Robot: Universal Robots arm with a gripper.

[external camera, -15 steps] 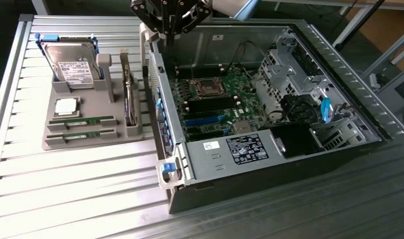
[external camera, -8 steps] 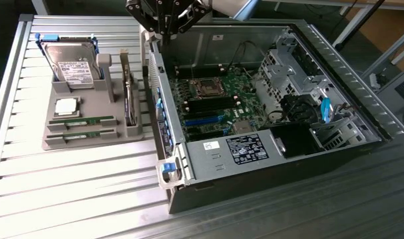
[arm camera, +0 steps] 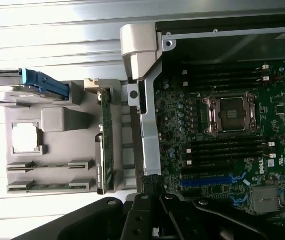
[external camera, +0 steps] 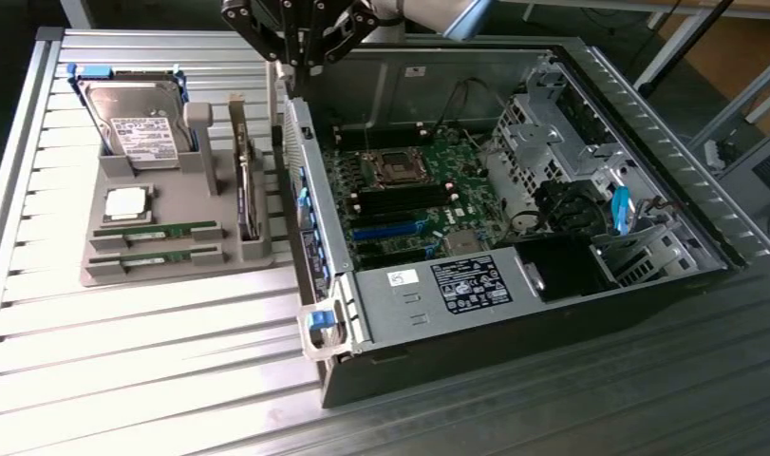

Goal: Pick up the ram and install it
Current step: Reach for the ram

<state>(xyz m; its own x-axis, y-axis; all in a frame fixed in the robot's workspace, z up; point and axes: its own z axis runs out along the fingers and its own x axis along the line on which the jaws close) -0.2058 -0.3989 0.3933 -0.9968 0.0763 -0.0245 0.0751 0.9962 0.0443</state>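
Nearest the front edge of the counter (external camera: 131, 380), the gray tray (external camera: 106, 277) holds the ram (external camera: 157, 256) standing on its long edge in its front slot. A look-alike stick (external camera: 157, 229) lies just behind it, and neither has been lifted. Behind them sits the square CPU chip (external camera: 127, 202). The expansion card (external camera: 248, 204) stands upright along the tray's side next to the case. The open computer case (external camera: 536, 313) takes up the counter toward the exterior view's right, with its dark memory slots (external camera: 391, 201) beside the socket.

The likely risks are these: the two sticks lie close together, so a grasp could catch both or clip the slot walls. The upright card and the case wall also flank any path between tray and board.

Farthest back, the hand (external camera: 304, 52) hangs high over the case's tray-side wall, pointing down, fingers closed on nothing.
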